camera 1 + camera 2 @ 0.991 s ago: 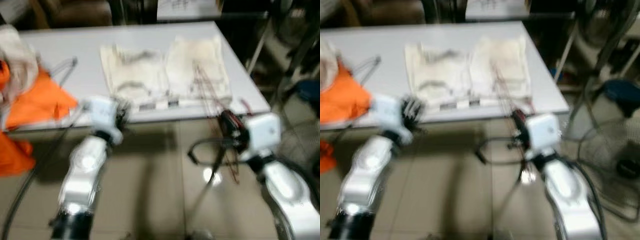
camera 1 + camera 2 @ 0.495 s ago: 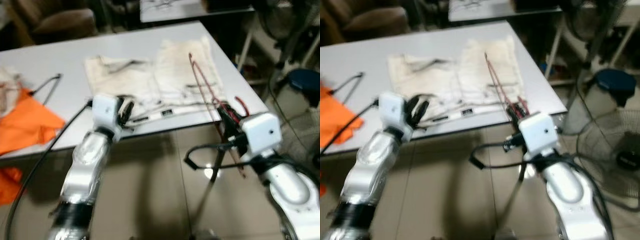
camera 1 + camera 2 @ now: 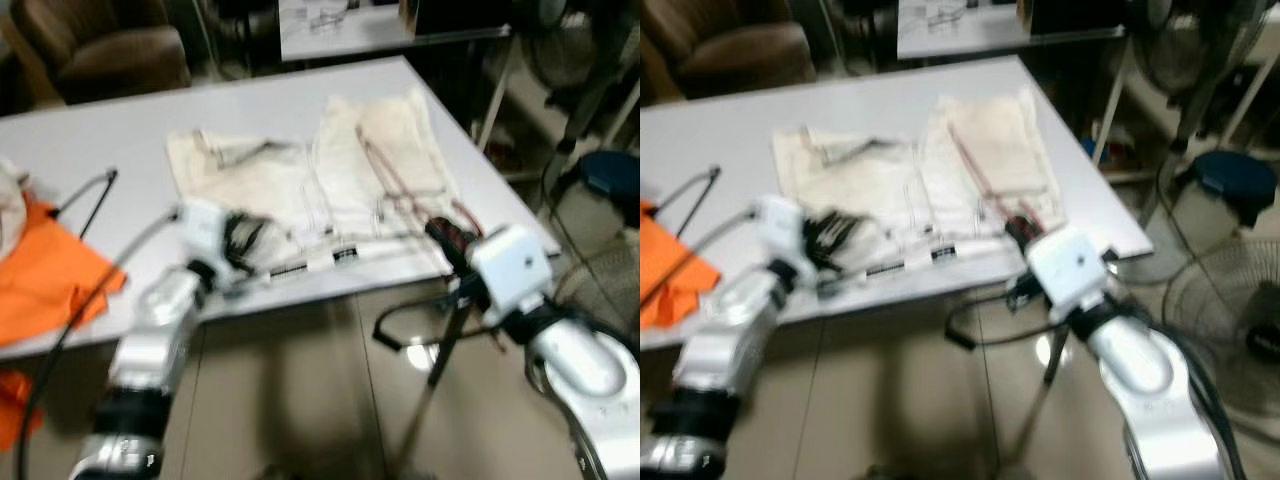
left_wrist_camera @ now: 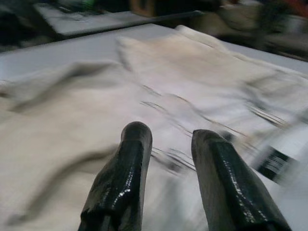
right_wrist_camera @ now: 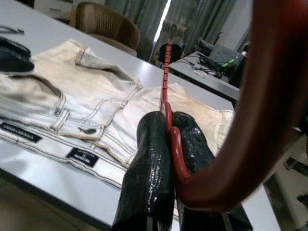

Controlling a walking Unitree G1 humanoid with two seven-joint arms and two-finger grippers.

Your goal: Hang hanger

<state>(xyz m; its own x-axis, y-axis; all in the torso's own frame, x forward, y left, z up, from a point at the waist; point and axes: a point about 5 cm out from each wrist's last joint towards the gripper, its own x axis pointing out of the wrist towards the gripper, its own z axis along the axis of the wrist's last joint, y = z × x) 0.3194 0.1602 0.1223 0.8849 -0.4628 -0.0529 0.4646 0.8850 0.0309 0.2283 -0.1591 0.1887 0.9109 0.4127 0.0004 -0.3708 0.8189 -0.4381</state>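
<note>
The task looks to be in its early middle stretch: the red hanger [image 5: 165,72] is already gripped, but it has not been hung anywhere, and no rail or hook to receive it can be made out in these pictures. The right end effector [image 5: 169,126] has its 2 black fingers pressed together on the hanger's wire, with the curved hook end looming large and close to the wrist camera, while the rest of the wire reaches out over the pale trousers [image 3: 300,180] that lie flat on the white desk [image 3: 120,130]. In the head views the right end effector sits near the desk's front right corner. What remains, as a judgement, is to carry the hanger to whatever it should hang from and set its hook over that. The left end effector [image 4: 166,144] holds nothing; its fingers are spread a little apart and hover just above the trousers near the waistband (whether they touch the cloth cannot be told, since the picture is blurred). An orange cloth [image 3: 45,285] lies at the desk's left edge.
</note>
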